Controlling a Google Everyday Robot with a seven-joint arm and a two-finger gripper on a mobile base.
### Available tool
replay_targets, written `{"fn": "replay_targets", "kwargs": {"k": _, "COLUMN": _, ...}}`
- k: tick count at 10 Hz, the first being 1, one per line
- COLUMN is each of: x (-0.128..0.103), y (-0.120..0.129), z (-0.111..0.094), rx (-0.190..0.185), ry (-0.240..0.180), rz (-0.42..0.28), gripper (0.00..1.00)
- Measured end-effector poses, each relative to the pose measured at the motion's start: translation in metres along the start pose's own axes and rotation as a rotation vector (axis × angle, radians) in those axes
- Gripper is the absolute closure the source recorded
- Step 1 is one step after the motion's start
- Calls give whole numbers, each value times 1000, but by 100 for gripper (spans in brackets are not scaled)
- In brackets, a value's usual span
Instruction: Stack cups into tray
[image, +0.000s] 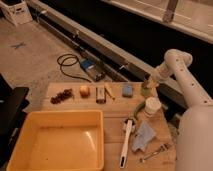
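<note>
The yellow tray (20, 150) sits at the table's front left with nothing in it. A light green cup (146, 91) stands upright near the far right edge of the wooden table. My gripper (147, 83) hangs right at its top, at the end of the white arm (172, 62) coming in from the right. A white cup (152, 106) stands just in front of the green one. A dark grey-brown cup can be made out in my gripper's fingers, just above the green cup.
Along the table's back lie dark grapes (62, 95), an orange fruit (85, 90), a dark block (100, 93) and a blue square block (128, 90). A white brush (126, 142), a blue-grey cloth (144, 136) and a metal utensil (155, 151) lie front right.
</note>
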Motion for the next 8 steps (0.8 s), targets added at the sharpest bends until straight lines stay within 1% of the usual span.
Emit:
{"fn": "replay_targets", "kwargs": {"k": 1, "x": 4, "y": 2, "z": 2, "rx": -9, "ry": 1, "rz": 10, "gripper": 76}}
{"fn": "replay_targets", "kwargs": {"k": 2, "x": 7, "y": 2, "z": 3, "rx": -13, "ry": 0, "rz": 16, "gripper": 69}}
{"fn": "replay_targets", "kwargs": {"k": 4, "x": 8, "y": 3, "z": 7, "rx": -24, "ry": -6, "rz": 22, "gripper": 46}}
{"fn": "replay_targets", "kwargs": {"k": 7, "x": 7, "y": 4, "z": 9, "rx": -37, "ry": -11, "rz": 23, "gripper": 21}}
{"fn": "replay_targets", "kwargs": {"k": 8, "x": 8, "y": 4, "z": 10, "rx": -37, "ry": -12, "rz": 24, "gripper": 20}}
